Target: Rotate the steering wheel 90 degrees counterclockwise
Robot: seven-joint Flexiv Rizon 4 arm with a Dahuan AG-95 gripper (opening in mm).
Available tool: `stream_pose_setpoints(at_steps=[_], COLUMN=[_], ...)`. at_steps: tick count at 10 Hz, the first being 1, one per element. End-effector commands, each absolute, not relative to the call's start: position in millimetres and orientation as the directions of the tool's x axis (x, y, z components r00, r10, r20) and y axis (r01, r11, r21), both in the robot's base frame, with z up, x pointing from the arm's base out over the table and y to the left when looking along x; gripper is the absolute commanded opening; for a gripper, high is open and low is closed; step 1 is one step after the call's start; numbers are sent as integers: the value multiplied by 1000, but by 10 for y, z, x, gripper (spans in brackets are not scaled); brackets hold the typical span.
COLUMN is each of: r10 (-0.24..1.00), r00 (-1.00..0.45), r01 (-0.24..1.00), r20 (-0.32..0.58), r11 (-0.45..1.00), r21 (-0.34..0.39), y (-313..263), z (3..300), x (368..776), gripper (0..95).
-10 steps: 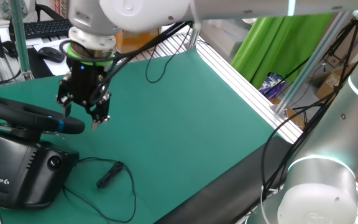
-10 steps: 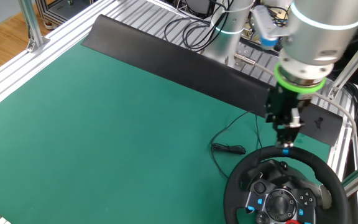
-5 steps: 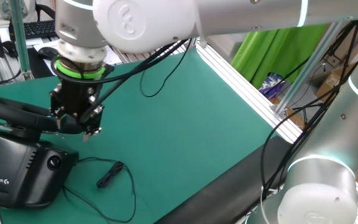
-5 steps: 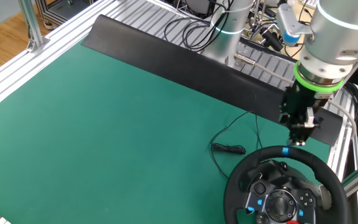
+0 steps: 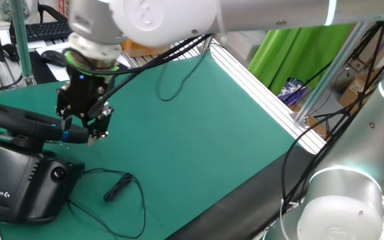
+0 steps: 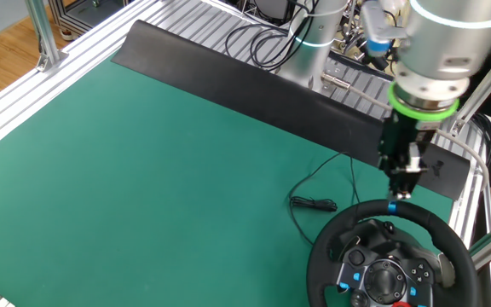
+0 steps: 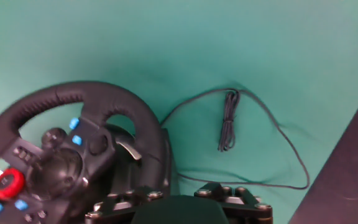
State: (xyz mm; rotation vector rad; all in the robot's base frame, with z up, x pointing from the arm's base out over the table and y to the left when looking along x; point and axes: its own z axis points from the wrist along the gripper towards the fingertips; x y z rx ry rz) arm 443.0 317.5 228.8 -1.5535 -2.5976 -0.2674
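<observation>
Gripper (image 5: 82,131): pointed steeply down at the top of the wheel's rim, one finger on each side of it as one fixed view showed it.
Jaws: partly apart; whether the pads pressed the rim could not be made out, since the fingertips were small and dark against the black rim, so a firm grip cannot be told.
Hand view: only the black finger bases showed at the bottom edge, with the rim just beyond them.
Steering wheel (image 6: 388,256): sat at a corner of the green worktop (image 6: 143,188), next to the ribbed metal edge; black round rim with a blue stripe at its top, just under the gripper.
Wheel face: blue buttons and one red dial on the spokes, seen in the other fixed view and the hand view.
Base (image 5: 19,183): boxy, black, under and behind the wheel, on the worktop.
Writing: a small white "Logitech G" mark on the side of the base; no other text was readable.
Cable (image 7: 229,127): thin black lead looped on the worktop beside the wheel, part of it bundled, apart from the gripper.
Black strip (image 6: 254,85): lay along the far edge of the worktop.
Keyboard (image 5: 42,30): off the worktop, in the background.
</observation>
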Motion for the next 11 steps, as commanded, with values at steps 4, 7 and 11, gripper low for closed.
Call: stream_pose_setpoints(at_steps=[4,7,11], r10=[885,908,916], r00=[-402,-335,-298], r01=[915,940,953], r20=[235,250,268], r11=[378,302,266], r21=[141,161,149], y=[3142,3200,3221], z=[2322,2264,2227], x=[4549,4570,4583], gripper=[570,570,570])
